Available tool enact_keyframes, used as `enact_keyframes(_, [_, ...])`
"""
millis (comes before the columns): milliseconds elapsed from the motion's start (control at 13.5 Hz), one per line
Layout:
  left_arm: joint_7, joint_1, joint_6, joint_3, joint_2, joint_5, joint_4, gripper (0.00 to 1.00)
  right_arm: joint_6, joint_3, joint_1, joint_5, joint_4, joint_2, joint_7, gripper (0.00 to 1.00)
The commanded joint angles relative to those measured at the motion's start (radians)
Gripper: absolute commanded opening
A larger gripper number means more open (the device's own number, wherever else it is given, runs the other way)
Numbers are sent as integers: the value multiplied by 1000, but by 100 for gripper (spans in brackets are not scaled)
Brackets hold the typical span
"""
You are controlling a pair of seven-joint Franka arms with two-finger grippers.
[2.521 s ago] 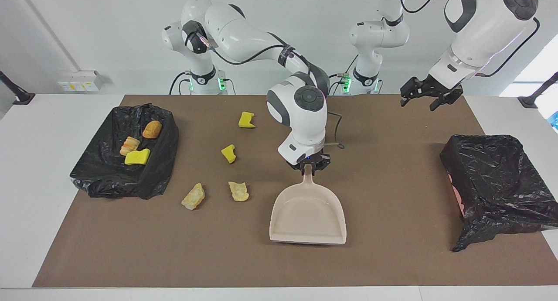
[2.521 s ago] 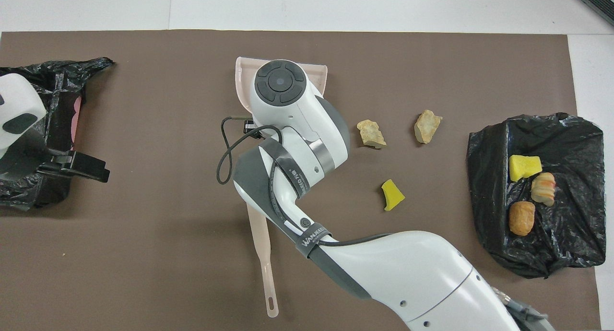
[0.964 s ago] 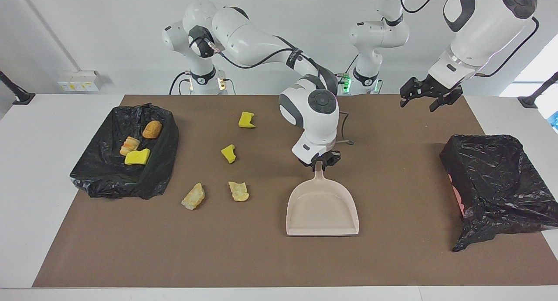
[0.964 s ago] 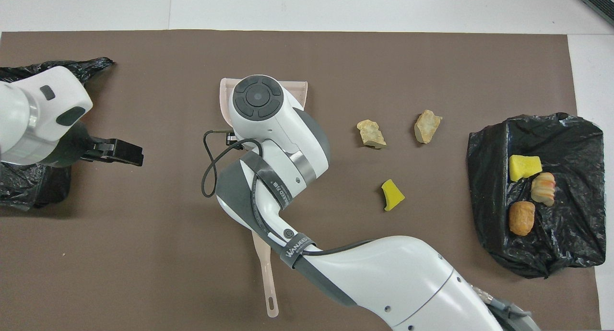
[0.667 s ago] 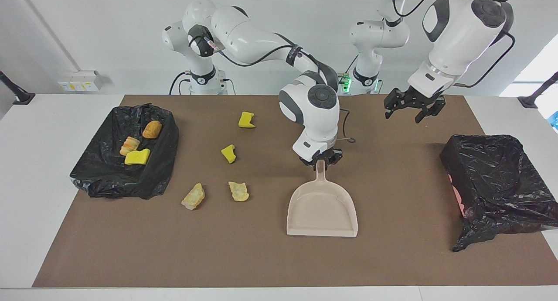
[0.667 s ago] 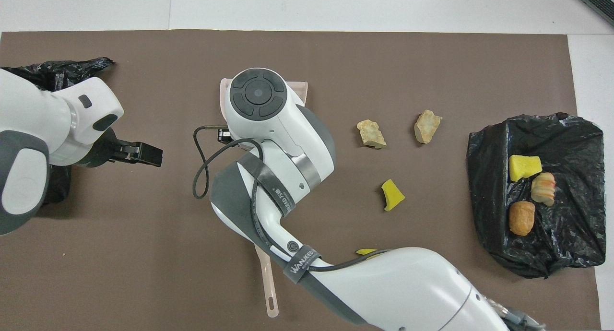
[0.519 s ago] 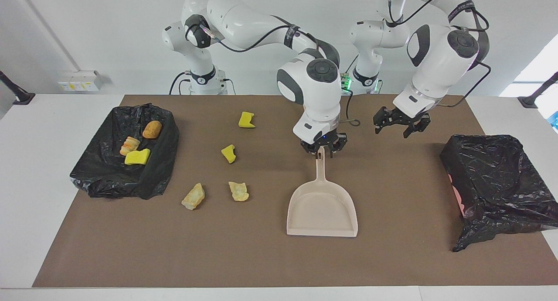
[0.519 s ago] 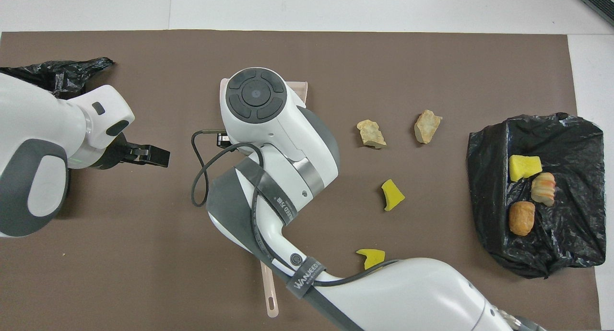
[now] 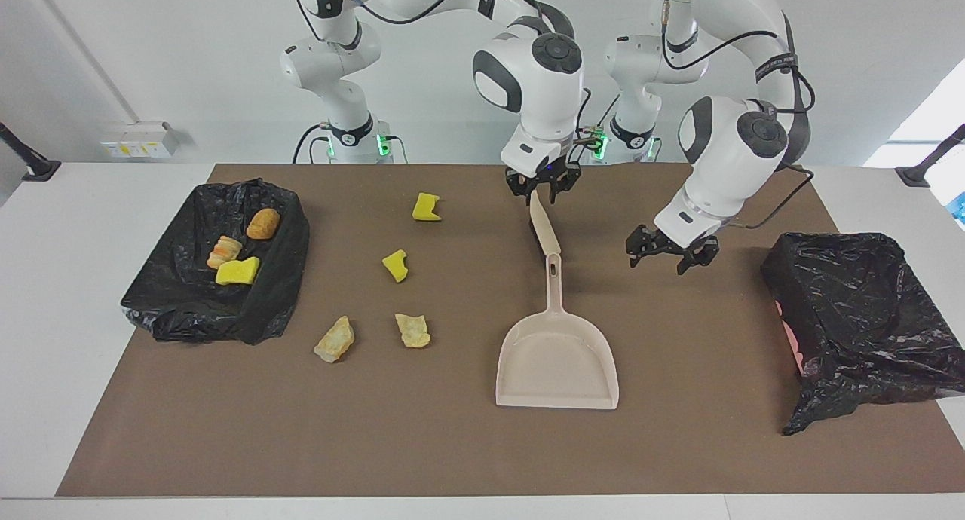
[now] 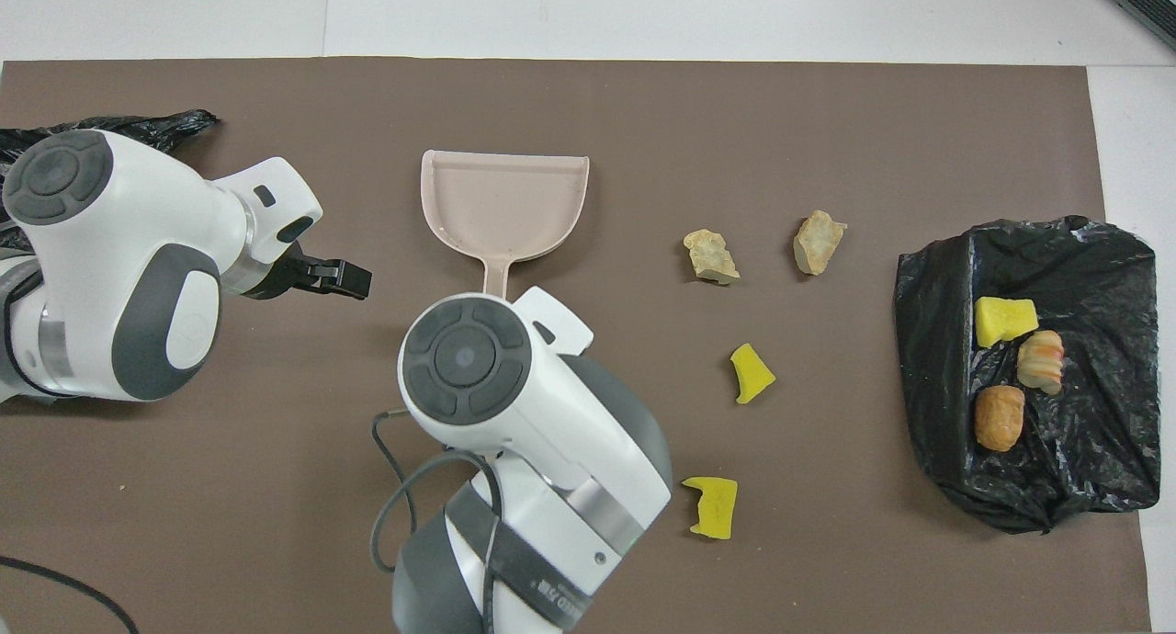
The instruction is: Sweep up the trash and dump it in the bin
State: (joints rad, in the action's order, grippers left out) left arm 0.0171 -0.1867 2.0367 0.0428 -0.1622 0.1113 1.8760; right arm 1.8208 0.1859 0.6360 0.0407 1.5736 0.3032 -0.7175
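- The right gripper (image 9: 544,191) is up in the air over the brown mat (image 9: 678,445), with its fingers apart above a flat beige scraper (image 9: 544,226) that lies on the mat under it.
- One end of the scraper is at the end of the handle of the beige dustpan (image 9: 556,362), which lies flat on the mat in the middle of the table.
- The left gripper (image 9: 663,252) is over the mat beside the dustpan handle, toward the left arm's end; its fingers stand apart and hold nothing.
- Four pieces of the trash lie on the mat toward the right arm's end: two yellow sponge chunks (image 9: 426,206) (image 9: 395,264) and two tan lumps (image 9: 413,330) (image 9: 335,339).
- Three more pieces (image 9: 237,270) lie inside the black-lined bin (image 9: 170,309) at the right arm's end.
- A second black-lined bin (image 9: 859,316) is at the left arm's end.
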Motion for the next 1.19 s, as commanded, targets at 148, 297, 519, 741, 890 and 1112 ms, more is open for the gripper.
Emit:
enact_keyframes(148, [-46, -30, 26, -11, -79, -7, -83, 100, 205, 4, 42, 125, 360, -179, -19, 52])
enact_keyframes(297, [-87, -62, 65, -11, -80, -1, -84, 100, 244, 4, 94, 128, 390, -162, -17, 52])
enact_keyframes(519, [-124, -80, 76, -11, -86, 1, -92, 100, 290, 4, 120, 128, 475, -162, -11, 52])
enact_keyframes(741, [-172, -115, 85, -11, -89, 1, -92, 100, 368, 20, 135, 130, 539, -168, -20, 52])
enact_keyframes(890, [-228, -167, 127, -11, -121, -7, -94, 100, 417, 20, 137, 130, 539, -162, -11, 52])
enact_keyframes(1112, [-290, -212, 151, -11, -146, -12, -107, 100, 417, 20, 137, 130, 539, -161, -8, 50])
